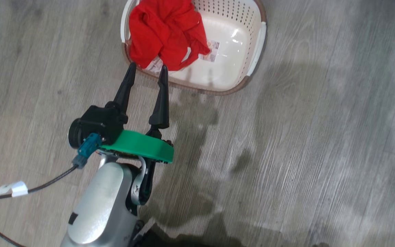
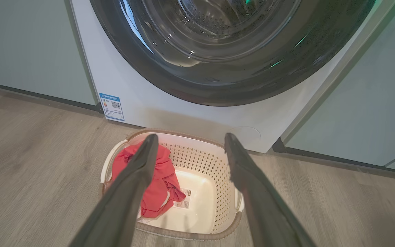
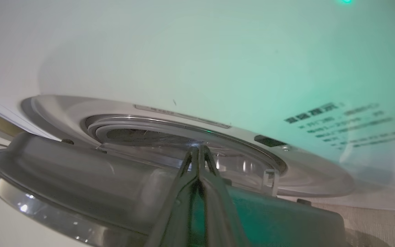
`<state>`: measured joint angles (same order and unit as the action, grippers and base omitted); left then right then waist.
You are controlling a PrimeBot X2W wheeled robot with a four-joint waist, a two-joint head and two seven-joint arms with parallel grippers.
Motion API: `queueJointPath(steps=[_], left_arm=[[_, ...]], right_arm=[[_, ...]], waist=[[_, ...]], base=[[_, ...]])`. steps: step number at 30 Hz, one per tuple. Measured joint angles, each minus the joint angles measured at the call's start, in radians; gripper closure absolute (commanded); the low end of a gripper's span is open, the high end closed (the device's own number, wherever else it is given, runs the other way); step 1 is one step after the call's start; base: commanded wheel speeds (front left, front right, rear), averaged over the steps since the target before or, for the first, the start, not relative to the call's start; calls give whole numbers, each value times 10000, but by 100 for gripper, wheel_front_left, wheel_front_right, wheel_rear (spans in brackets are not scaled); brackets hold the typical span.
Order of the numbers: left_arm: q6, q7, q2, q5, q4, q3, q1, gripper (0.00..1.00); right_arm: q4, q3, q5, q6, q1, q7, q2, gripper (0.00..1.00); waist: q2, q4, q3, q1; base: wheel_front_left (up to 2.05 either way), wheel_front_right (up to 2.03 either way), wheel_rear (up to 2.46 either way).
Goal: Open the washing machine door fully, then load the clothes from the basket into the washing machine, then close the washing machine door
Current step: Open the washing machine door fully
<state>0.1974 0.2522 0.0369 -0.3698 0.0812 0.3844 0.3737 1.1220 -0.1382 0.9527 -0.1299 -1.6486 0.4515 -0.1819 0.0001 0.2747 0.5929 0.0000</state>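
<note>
The white perforated basket [image 1: 260, 37] stands on the floor, with the red clothes [image 1: 163, 31] heaped in its left half and a white piece at their near edge. My left gripper [image 1: 148, 66] is open, its tips over the basket's near rim right in front of the clothes, holding nothing. In the left wrist view, that left gripper [image 2: 191, 136] frames the basket [image 2: 201, 161] and the clothes [image 2: 159, 185] below the washing machine [image 2: 149, 103] and its black-rimmed door [image 2: 170, 68]. My right gripper [image 3: 199, 148] is shut, tips against the inner side of the door [image 3: 63, 171], which stands ajar from the washing machine [image 3: 183, 51].
Pale teal cabinets [image 2: 29, 51] flank the machine on both sides. A blue label [image 2: 111, 106] and a small round flap [image 2: 247, 132] sit low on its front. A dark cable [image 1: 29, 188] trails from my left wrist. Grey wood floor surrounds the basket.
</note>
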Motion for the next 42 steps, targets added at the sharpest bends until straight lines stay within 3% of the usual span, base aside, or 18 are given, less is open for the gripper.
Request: queueJointPath(steps=[28, 42], left_arm=[[-6, 0, 13, 291, 403, -42, -1469, 0], [-90, 0, 23, 543, 491, -326, -1782, 0]], right_arm=[[-1158, 197, 2617, 0, 4781, 1603, 330, 100], [-1450, 662, 3172, 0, 5654, 1705, 765, 100]], waist=[[0, 172, -2959, -1], [0, 659, -3633, -1]], base=[[0, 0, 0], [0, 0, 0]])
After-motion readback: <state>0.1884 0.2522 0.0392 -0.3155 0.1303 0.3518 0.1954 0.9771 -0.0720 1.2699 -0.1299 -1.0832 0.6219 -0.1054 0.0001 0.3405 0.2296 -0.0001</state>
